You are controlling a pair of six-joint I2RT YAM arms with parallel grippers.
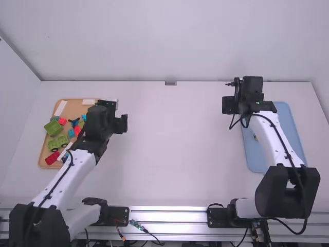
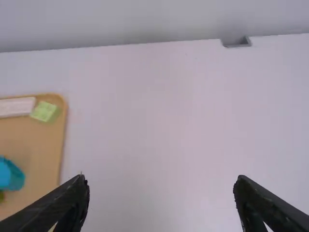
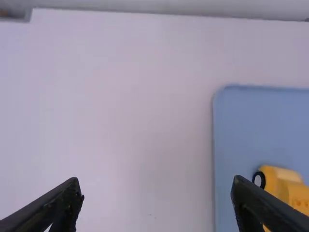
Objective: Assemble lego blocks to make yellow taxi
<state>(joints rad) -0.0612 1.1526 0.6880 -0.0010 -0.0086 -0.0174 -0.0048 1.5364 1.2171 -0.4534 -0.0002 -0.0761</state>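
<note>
Yellow taxi (image 3: 288, 185) lay outside the right claw's grasp

The build looked finished or nearly so; the step in hand seemed to be leaving it at rest. Doing that well meant lifting clear before any swing, lest 1 finger knock it. The right gripper (image 3: 157, 180) stood wide and empty; the taxi sat on the blue tray (image 3: 260, 125), below and to the gripper's right, partly hidden by 1 finger. The left gripper (image 2: 161, 179) was also wide, empty.
</note>
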